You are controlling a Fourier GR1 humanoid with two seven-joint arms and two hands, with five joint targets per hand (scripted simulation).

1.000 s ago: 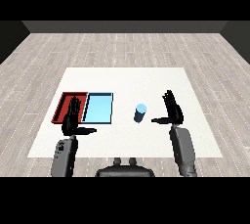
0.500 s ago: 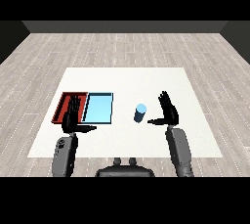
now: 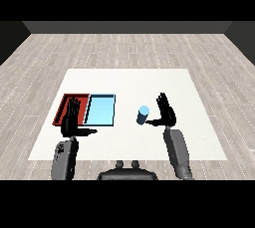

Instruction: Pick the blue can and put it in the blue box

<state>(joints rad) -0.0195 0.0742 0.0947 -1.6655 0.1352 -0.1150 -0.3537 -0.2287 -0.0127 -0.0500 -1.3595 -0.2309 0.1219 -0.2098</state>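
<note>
The light blue tray (image 3: 100,110) lies just beyond and to the right of the left hand (image 3: 71,120), with nothing in it; the red tray (image 3: 64,105) touches its left side and sits partly behind that hand's straight, spread fingers. The blue can (image 3: 143,115) stands upright on the white worktop (image 3: 129,85), just left of the right hand (image 3: 165,113), whose fingers are straight and apart, the thumb reaching toward the can without curling round it. Pale wood-plank floor (image 3: 129,48) surrounds the worktop, bounded by a dark wall.
</note>
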